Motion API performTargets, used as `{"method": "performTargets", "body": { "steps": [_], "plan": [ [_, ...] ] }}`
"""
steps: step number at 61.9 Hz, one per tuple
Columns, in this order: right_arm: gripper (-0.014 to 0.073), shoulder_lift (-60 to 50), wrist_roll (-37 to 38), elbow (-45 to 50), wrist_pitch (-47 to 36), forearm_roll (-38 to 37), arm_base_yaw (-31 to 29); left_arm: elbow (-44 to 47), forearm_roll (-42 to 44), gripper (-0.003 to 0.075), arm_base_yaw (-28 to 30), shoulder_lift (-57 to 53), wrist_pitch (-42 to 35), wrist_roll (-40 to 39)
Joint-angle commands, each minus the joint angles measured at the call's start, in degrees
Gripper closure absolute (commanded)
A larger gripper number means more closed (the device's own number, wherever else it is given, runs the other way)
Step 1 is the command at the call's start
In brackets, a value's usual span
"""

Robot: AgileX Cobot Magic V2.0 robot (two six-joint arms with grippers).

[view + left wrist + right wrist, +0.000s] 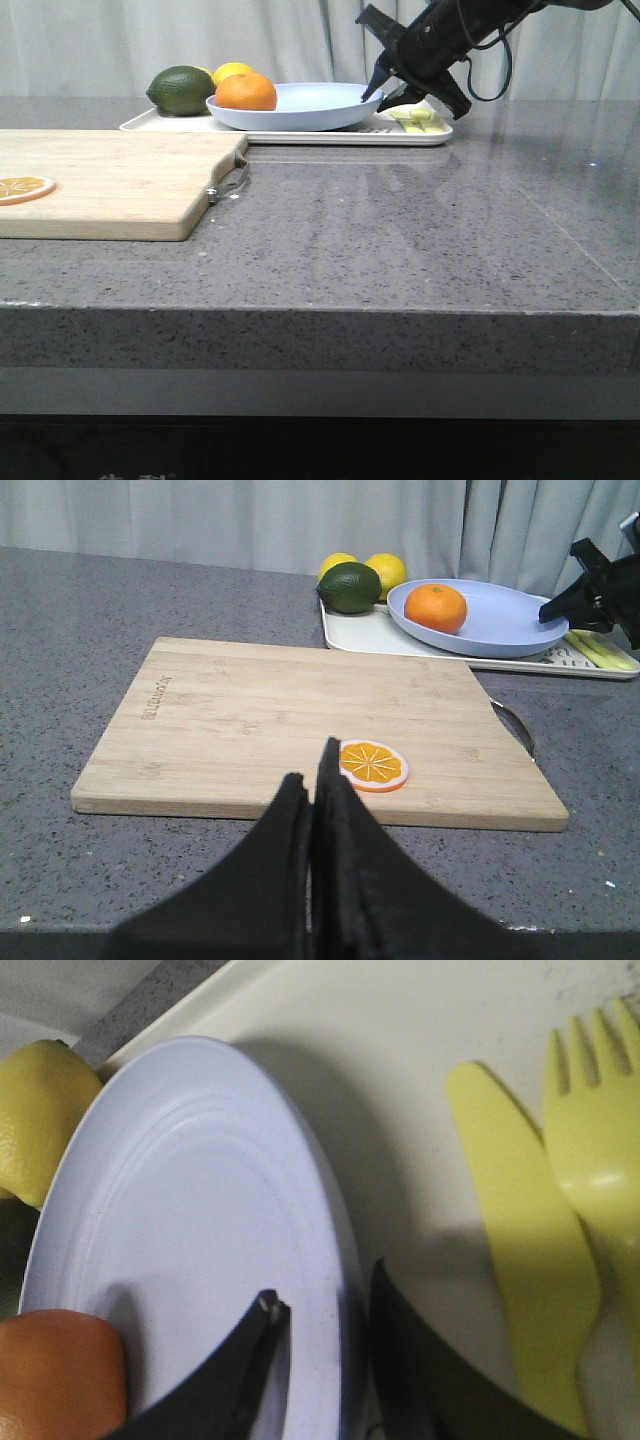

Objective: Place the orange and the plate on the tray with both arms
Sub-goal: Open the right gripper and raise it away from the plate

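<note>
The orange (pixel 246 92) sits in the left part of the pale lavender-blue plate (pixel 310 105), which rests on the cream-white tray (pixel 400 135) at the back of the table. My right gripper (pixel 385 92) is at the plate's right edge. In the right wrist view it (pixel 325 1290) is open, one finger inside the plate (pixel 200 1210) and one outside over the tray (pixel 400 1080), with the rim between them and a gap showing. The orange (pixel 55 1370) is close by. My left gripper (pixel 312 765) is shut and empty, near the front edge of the cutting board.
A dark green fruit (pixel 181 90) and a lemon (pixel 232 70) sit on the tray's left end. A yellow plastic knife and fork (pixel 520 1240) lie on its right end. A wooden cutting board (pixel 110 180) with an orange slice (pixel 22 187) lies front left.
</note>
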Motion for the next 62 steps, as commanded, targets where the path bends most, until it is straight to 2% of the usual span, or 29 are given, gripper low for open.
{"method": "performTargets", "body": {
  "steps": [1, 5, 12, 24, 27, 32, 39, 47, 52, 62],
  "plan": [
    [0.0260, -5.0, -0.1, -2.0, -3.4, 2.0, -0.4, -1.4, 0.3, 0.0738, 0.0, -0.9, -4.8, -0.6],
    [0.0176, -5.5, -0.1, -2.0, -2.8, 1.7, -0.6, -1.4, 0.3, 0.0738, 0.0, -0.9, -4.8, -0.6],
    [0.0081, -7.0, -0.1, -2.3, -1.0, 0.5, -1.2, -1.4, 0.3, 0.0738, 0.0, -0.9, -4.8, -0.6],
    [0.0081, -10.6, -1.5, -5.0, 4.6, -2.3, -1.9, -1.4, 0.3, 0.0738, 0.0, -0.9, -4.8, -0.6],
    [0.0106, -11.7, -2.9, -5.7, 7.3, -3.3, -2.1, -1.4, 0.3, 0.0738, 0.0, -0.9, -4.8, -0.6],
    [0.0211, -13.2, -4.4, -6.3, 11.7, -5.2, -2.1, -1.4, 0.3, 0.0738, 0.0, -0.9, -4.8, -0.6],
    [0.0459, -14.9, -6.0, -6.3, 16.8, -7.6, -2.1, -1.4, 0.3, 0.0738, 0.0, -0.9, -4.8, -0.6],
    [0.0653, -16.7, -9.1, -6.4, 22.3, -9.2, -2.1, -1.4, 0.3, 0.0738, 0.0, -0.9, -4.8, -0.6],
    [0.0718, -18.0, -11.0, -6.5, 25.1, -10.1, -2.1, -1.4, 0.3, 0.0738, 0.0, -0.9, -4.8, -0.6],
    [0.0713, -21.1, -13.6, -6.6, 29.6, -13.9, -2.1, -1.4, 0.3, 0.0738, 0.0, -0.9, -4.8, -0.6]
  ]
}}
